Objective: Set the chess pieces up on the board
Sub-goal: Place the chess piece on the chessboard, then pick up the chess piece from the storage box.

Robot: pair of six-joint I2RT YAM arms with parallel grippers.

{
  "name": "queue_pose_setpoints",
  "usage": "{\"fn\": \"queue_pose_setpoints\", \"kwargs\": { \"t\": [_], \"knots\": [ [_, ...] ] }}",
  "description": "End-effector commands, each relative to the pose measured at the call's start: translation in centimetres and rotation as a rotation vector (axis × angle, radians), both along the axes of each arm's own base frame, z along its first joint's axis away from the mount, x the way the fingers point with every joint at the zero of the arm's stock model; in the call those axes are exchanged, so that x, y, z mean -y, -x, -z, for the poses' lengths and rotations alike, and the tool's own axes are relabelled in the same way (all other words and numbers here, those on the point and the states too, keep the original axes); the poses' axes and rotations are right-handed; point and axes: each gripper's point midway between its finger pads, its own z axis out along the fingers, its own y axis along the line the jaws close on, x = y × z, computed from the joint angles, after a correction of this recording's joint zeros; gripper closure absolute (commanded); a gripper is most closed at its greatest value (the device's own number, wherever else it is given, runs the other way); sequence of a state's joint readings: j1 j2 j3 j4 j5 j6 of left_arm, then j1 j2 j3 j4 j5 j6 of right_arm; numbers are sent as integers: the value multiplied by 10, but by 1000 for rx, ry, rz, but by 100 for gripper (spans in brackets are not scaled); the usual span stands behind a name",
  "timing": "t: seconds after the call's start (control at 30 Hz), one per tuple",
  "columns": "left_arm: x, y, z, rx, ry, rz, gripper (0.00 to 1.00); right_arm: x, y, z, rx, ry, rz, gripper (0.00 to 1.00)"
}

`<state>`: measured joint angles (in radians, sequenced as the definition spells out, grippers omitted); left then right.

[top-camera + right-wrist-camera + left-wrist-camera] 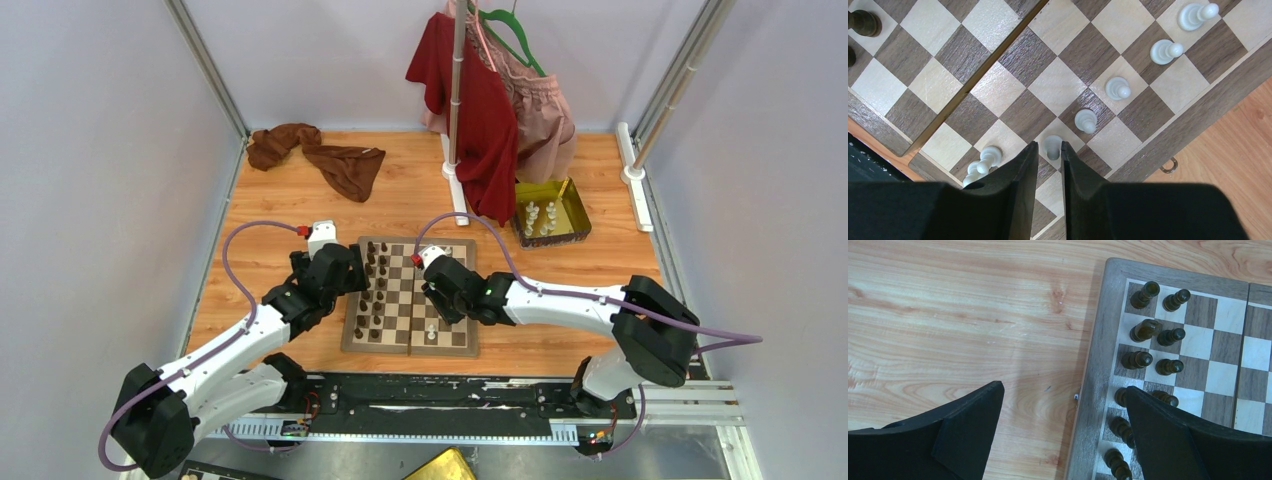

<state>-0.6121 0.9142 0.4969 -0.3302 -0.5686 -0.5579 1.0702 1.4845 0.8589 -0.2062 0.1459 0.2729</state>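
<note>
1. The left end effector is released. Its two black fingers stand wide apart with nothing between them. One finger hangs over the bare light-wood worktop, the other over the left edge of the board.
2. The square wooden chessboard, checkered light and dark brown with a brown border and a centre seam, lies flat on the worktop between the two arms. The dark brown turned chess pieces stand upright in two files along its left side, one to a square.
3. The right end effector hangs low over the right half of the chessboard, with only a narrow gap between its black fingers. A small cream-white pawn stands on its square between the fingertips. I cannot tell whether the pads press it or only flank it.
4. Four more cream-white pawns stand in one line near the right border, each on its own square. A taller cream-white piece stands just beside the end effector's finger.
5. The gold metal tray sits on the worktop beyond the chessboard's far right corner, apart from it. It holds several cream-white chess pieces, standing upright.
</note>
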Motion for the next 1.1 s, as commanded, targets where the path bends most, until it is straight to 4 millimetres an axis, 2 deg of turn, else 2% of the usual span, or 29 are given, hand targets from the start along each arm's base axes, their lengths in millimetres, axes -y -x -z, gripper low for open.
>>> {"fn": "queue_pose_setpoints", "kwargs": {
  "t": [0.0,0.47,0.77,1.07],
  "knots": [
    [2,-2,-5,26,18,-10,0,7,-4,-3,7,5,23,71],
    [1,-1,-12,36,26,-12,0,6,0,-36,68,-11,7,68],
    [1,-1,-14,41,26,-12,0,-14,20,-40,63,-21,-49,68],
    [-1,1,-11,39,23,-14,0,-26,33,-30,42,-7,-76,68]
  ]
}}
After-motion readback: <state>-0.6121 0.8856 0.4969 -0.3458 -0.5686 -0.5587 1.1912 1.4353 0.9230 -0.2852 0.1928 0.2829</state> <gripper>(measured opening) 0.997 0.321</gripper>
